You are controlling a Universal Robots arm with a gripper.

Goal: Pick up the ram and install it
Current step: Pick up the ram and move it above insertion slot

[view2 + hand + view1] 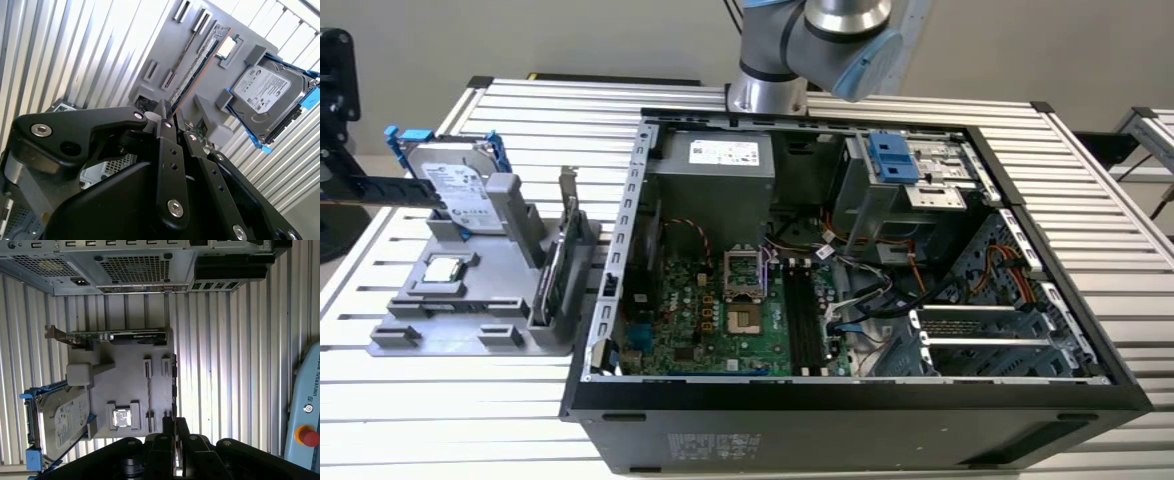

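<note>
I see the case [622,220] lying open side up on the slatted table [454,415], its black walls rimming the motherboard [707,310]. The grey holder [474,300] sits just beside its wall on the exterior view's left, and bare slats run in front of both. White labels sit on the hard drive [454,185] and the power supply [720,175]; I can't make out either. In both wrist views my gripper [175,421] is clamped on the ram [200,62]. The ram juts past the fingertips, edge-on in the first wrist view and with its chips showing in the second, and the holder is well beyond it. The arm [807,45] rises at the case's far side.
</note>
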